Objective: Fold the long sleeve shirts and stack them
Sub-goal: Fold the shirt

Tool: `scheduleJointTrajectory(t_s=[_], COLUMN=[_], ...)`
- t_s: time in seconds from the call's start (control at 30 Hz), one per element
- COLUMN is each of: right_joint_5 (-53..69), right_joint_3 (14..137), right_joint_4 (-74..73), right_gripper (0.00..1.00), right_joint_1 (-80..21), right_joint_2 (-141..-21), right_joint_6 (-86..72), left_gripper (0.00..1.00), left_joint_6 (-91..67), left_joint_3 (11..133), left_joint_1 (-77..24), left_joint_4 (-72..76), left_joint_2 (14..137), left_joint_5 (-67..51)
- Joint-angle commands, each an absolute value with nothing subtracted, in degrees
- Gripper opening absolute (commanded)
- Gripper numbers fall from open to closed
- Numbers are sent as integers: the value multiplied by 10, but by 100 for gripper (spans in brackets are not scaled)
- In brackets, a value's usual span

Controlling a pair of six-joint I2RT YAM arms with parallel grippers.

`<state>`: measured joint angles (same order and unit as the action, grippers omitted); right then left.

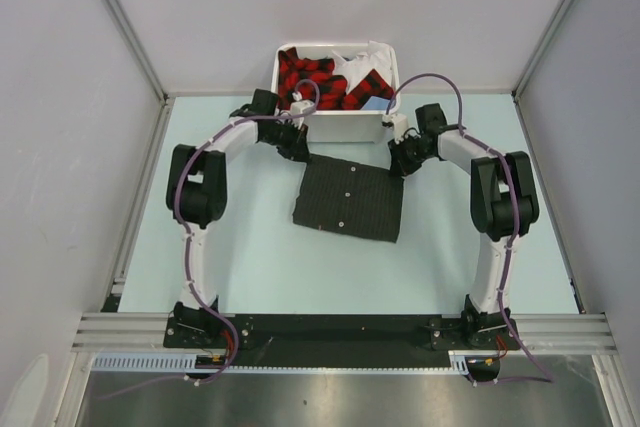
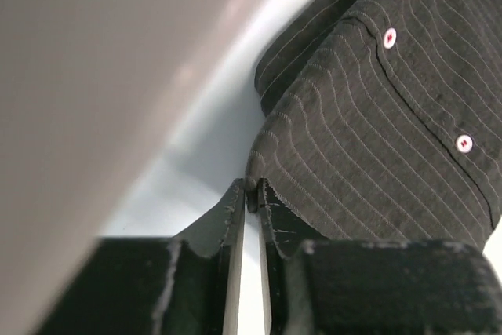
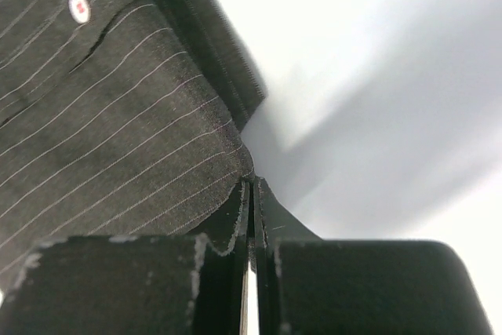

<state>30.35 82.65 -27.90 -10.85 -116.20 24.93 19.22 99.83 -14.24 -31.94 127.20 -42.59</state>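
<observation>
A black pinstriped long sleeve shirt lies folded into a rectangle on the pale table, with white buttons showing on top. My left gripper sits at the shirt's far left corner. In the left wrist view my gripper is shut on a small bit of the shirt's edge. My right gripper sits at the far right corner. In the right wrist view my gripper is shut, with the shirt's corner pinched at the tips.
A white bin stands just behind the shirt at the table's far edge and holds red-and-black plaid clothes and something white. Grey walls and metal rails border the table on the left, right and back.
</observation>
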Motion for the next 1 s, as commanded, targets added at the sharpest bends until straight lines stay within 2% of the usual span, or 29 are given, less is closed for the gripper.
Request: scheduleJointTrajectory(t_s=[0.0,0.1,0.13,0.2,0.23,0.3,0.33,0.4,0.43,0.47,0.57,0.73,0.83,0.97], right_joint_5=[241,234,231,222,220,223,235,259,298,319,401,476,511,520], right_joint_3=[843,847,848,852,853,843,841,807,789,768,689,572,487,445], right_joint_4=[-201,-181,-180,-179,-191,-198,-215,-231,-238,-240,-233,-165,-97,-37], right_gripper=[0,1,9,25,45,58,68,80,95,99,100,100,100,100], right_joint_1=[-113,-118,-118,-117,-113,-100,-95,-83,-82,-81,-97,-170,-191,-193], right_joint_2=[-1176,-1176,-1173,-1154,-1143,-1094,-1075,-1005,-975,-949,-866,-797,-794,-815], right_joint_6=[249,240,230,217,210,179,167,136,126,108,19,-109,-170,-186], left_gripper=[18,24,26,39,47,52,58,71,79,85,99,99,98,94], left_joint_6=[115,67,55,13,4,4,8,42,48,54,51,-50,-35,-62], left_joint_3=[974,954,942,924,902,882,869,831,815,800,729,599,605,615], left_joint_1=[-125,-112,-106,-91,-87,-77,-76,-76,-76,-82,-110,-192,-233,-242], left_joint_4=[-245,-207,-196,-159,-134,-126,-135,-143,-156,-167,-211,-130,-144,-150], left_joint_2=[1239,1217,1207,1185,1152,1113,1076,1029,1010,975,927,884,913,1002], left_joint_5=[-424,-432,-437,-443,-449,-444,-453,-473,-487,-517,-574,-611,-620,-650])
